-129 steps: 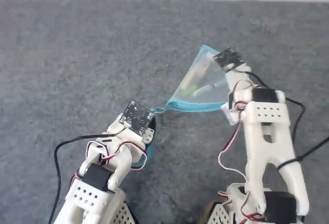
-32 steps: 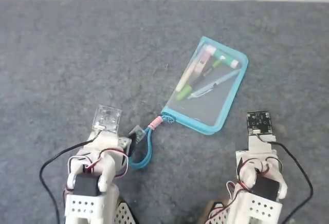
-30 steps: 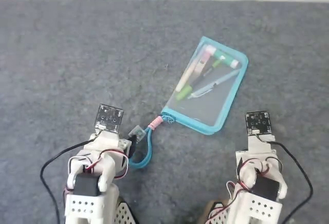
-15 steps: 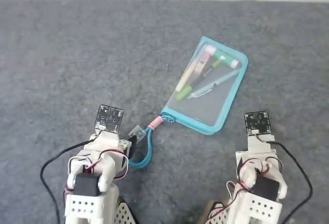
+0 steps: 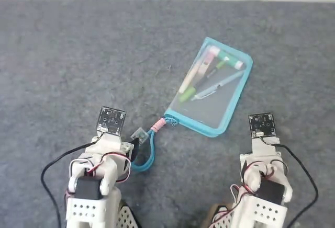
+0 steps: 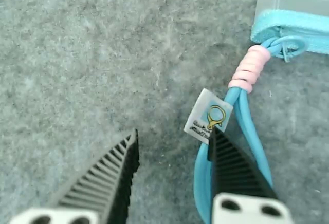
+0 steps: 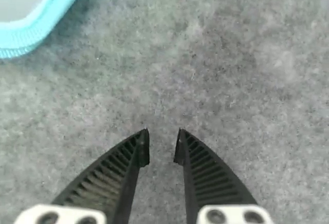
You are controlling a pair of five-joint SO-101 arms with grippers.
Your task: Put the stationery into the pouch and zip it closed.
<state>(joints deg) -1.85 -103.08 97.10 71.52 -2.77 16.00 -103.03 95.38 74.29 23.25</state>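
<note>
On grey carpet [image 5: 78, 55], one pouch [image 5: 222, 107] with roughly five pens [image 5: 208, 76], left jaws wide, right jaws narrow

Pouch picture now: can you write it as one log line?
pouch: flat on carpet, pens inside | left hand: open by strap | right hand: slightly open, empty

The pouch [image 5: 212, 94] is showing a clear face inside a turquoise border, with pink, green and yellow-green stationery [image 5: 198, 75] glowing through. Its blue strap [image 6: 240, 103] is carrying a pink ribbed collar [image 6: 249, 69] and a white tag [image 6: 208, 116] printed with a yellow ring. The left gripper [image 6: 173, 131] and right gripper [image 7: 162, 137] are wearing black ridged fingers [image 6: 118, 167] on white bodies. The surface [image 5: 78, 55] is lying mottled grey.
</note>
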